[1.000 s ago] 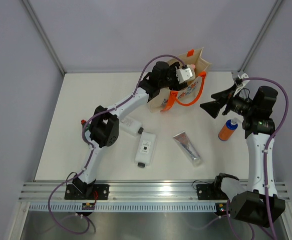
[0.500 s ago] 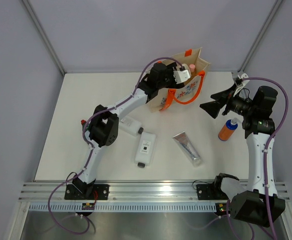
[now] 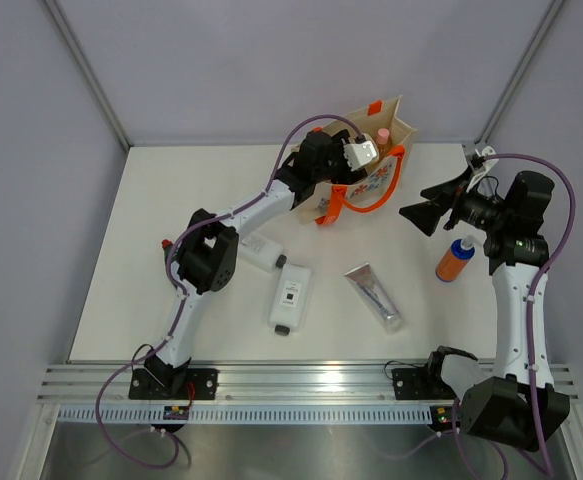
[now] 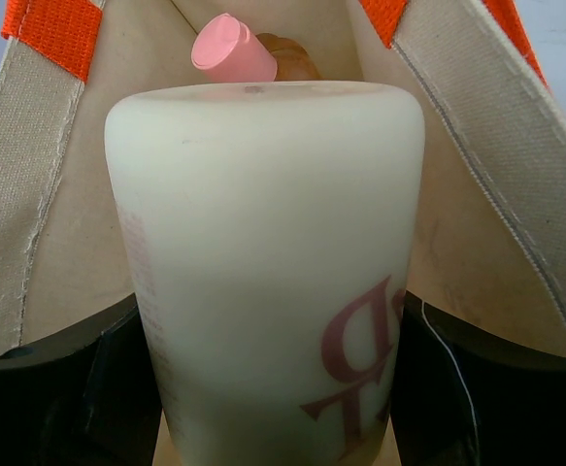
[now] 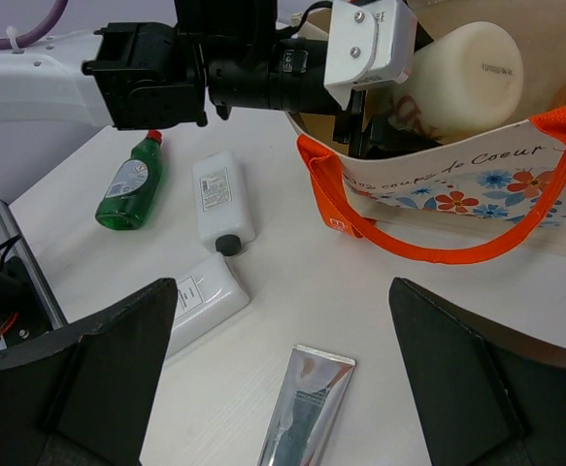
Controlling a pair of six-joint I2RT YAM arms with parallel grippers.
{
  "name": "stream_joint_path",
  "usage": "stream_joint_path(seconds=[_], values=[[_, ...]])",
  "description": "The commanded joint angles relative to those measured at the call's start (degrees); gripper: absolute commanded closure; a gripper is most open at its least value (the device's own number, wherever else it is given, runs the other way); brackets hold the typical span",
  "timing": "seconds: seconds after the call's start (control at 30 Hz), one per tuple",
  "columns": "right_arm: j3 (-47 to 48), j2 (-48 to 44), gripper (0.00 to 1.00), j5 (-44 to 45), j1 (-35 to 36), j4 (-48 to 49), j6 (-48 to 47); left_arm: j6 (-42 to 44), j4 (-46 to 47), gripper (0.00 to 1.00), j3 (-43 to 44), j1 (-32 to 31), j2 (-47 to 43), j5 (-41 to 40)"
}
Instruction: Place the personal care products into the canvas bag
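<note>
The canvas bag (image 3: 395, 112) stands at the back of the table with its mouth open. My left gripper (image 3: 357, 156) is shut on the beige bottle (image 4: 273, 252) and holds it in the bag's mouth, between the cloth walls (image 4: 64, 204). The beige bottle (image 5: 467, 76) also shows in the right wrist view, above the bag's floral side (image 5: 457, 189). The tan bottle's pink cap (image 4: 232, 49) lies inside the bag. On the table are two white bottles (image 3: 290, 298) (image 3: 260, 252), the silver tube (image 3: 374, 296) and the orange blue-capped bottle (image 3: 455, 259). The green bottle (image 5: 130, 183) lies flat. My right gripper (image 3: 426, 215) is open and empty, right of the bag.
The bag's orange handle (image 5: 428, 248) hangs down onto the table in front of it. My left arm (image 3: 241, 215) stretches over the white bottles and hides most of the green bottle from above. Grey walls close off the table at the back and sides.
My left gripper has shifted slightly left with the beige bottle at the bag's mouth. The right arm has not moved.
</note>
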Motion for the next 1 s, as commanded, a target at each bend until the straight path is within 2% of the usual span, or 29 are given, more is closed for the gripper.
stream_joint_path(seconds=[0.0, 0.03, 0.07, 0.1, 0.5, 0.53, 0.6, 0.97], values=[[0.68, 0.32, 0.01, -1.38, -0.49, 1.37, 0.34, -1.80, 10.04, 0.37, 0.24, 0.73, -0.98, -0.08], [0.68, 0.32, 0.00, -1.56, -0.49, 1.28, 0.26, -2.50, 10.21, 0.35, 0.33, 0.82, -1.16, -0.34], [0.68, 0.41, 0.01, -1.64, -0.49, 1.11, 0.00, -2.85, 10.13, 0.27, 0.51, 0.82, -1.33, -0.51], [0.68, 0.41, 0.00, -1.64, -0.49, 1.02, -0.09, -3.03, 10.21, 0.24, 0.68, 0.82, -1.42, -0.69], [0.68, 1.03, 0.01, -1.73, -0.57, 0.23, -0.80, -7.69, 10.04, 0.18, 2.18, 1.79, -4.85, -1.22], [0.77, 1.11, 0.01, -1.65, -0.58, 0.23, -0.88, -7.86, 10.04, 0.08, 2.18, 1.79, -5.20, -1.31], [0.86, 1.12, 0.01, -1.64, -0.75, 0.14, -1.06, -7.95, 9.60, 0.04, 2.00, 1.79, -5.38, -1.22], [0.77, 1.55, 0.00, -1.73, -1.37, -0.12, -1.50, -9.88, 8.98, 0.01, 2.44, 1.79, -6.52, 0.18]])
